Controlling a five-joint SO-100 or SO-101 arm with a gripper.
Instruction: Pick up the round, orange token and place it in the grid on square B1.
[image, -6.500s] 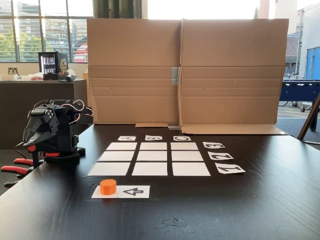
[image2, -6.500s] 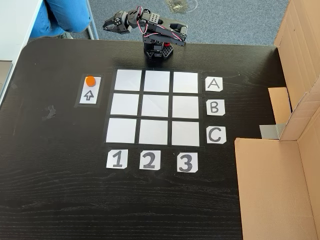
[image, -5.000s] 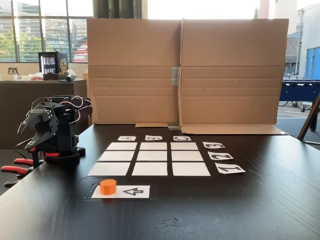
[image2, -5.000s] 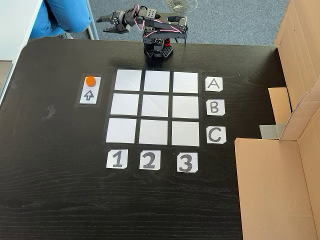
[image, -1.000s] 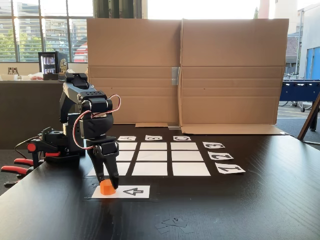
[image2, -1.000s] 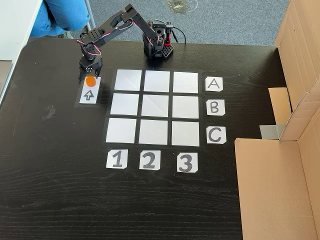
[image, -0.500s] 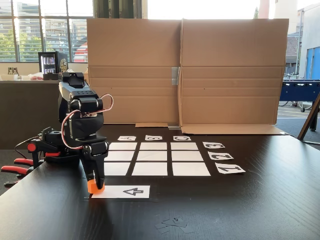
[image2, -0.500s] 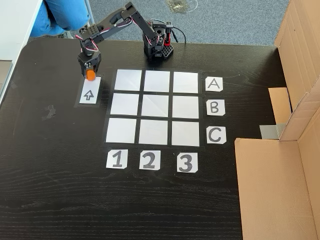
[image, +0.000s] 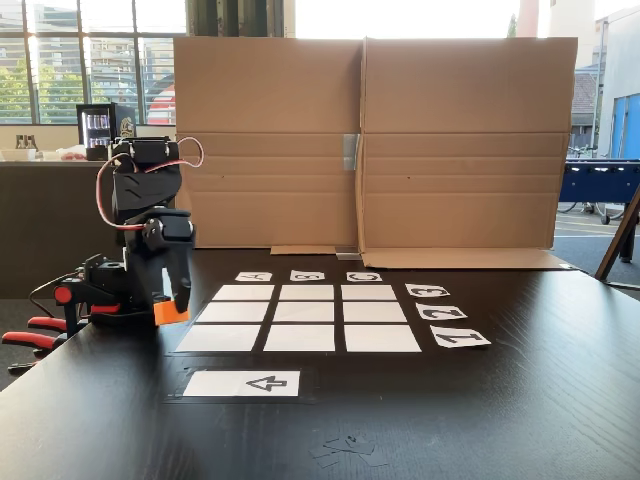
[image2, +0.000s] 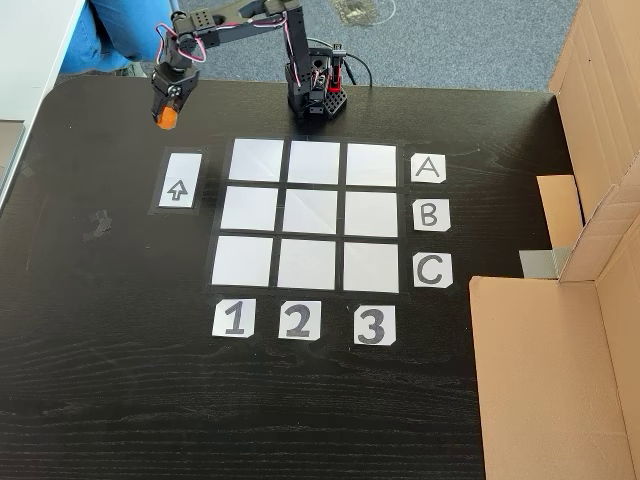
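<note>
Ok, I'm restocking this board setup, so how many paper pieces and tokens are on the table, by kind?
Grid cells: 9
Letter tags: 3
Number tags: 3
Arrow card: 1
Orange token, held in the tool above the table: 1
Total: 17

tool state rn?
Tool: shut on the token, lifted clear of the table.
</note>
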